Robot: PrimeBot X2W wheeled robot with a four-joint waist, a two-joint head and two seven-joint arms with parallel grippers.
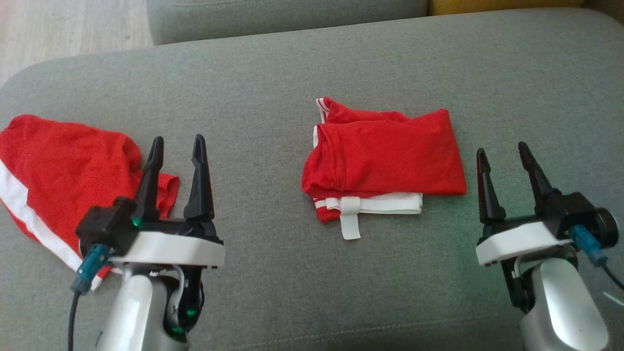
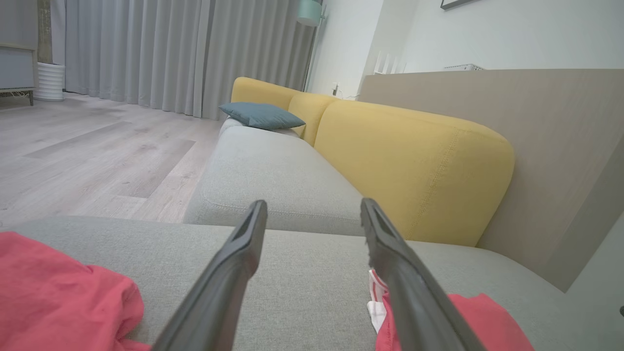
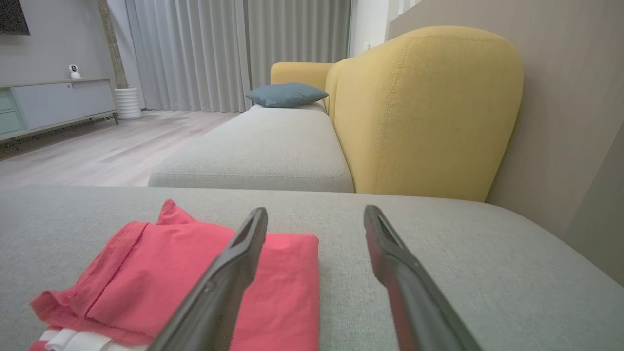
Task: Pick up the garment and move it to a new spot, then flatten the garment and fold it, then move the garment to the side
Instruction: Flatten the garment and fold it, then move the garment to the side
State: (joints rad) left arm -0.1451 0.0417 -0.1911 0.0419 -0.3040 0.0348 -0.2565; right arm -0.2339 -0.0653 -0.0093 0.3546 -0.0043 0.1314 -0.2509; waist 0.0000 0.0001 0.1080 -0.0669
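Observation:
A folded red garment with white trim (image 1: 385,161) lies in the middle of the grey sofa seat (image 1: 273,87). It also appears low left in the right wrist view (image 3: 195,287) and at the lower right of the left wrist view (image 2: 468,317). A second red garment with a white stripe (image 1: 58,170) lies crumpled at the seat's left end, seen too as red cloth (image 2: 58,297). My left gripper (image 1: 178,146) hovers open just right of that crumpled garment, holding nothing. My right gripper (image 1: 502,153) is open and empty, just right of the folded garment.
Yellow backrest cushions (image 2: 414,161) run along the far side of the sofa, with a wood-toned wall panel (image 2: 536,136) behind. A blue pillow (image 3: 285,94) rests on the further grey seat (image 3: 258,151). Wooden floor (image 1: 63,34) lies beyond the seat's left edge.

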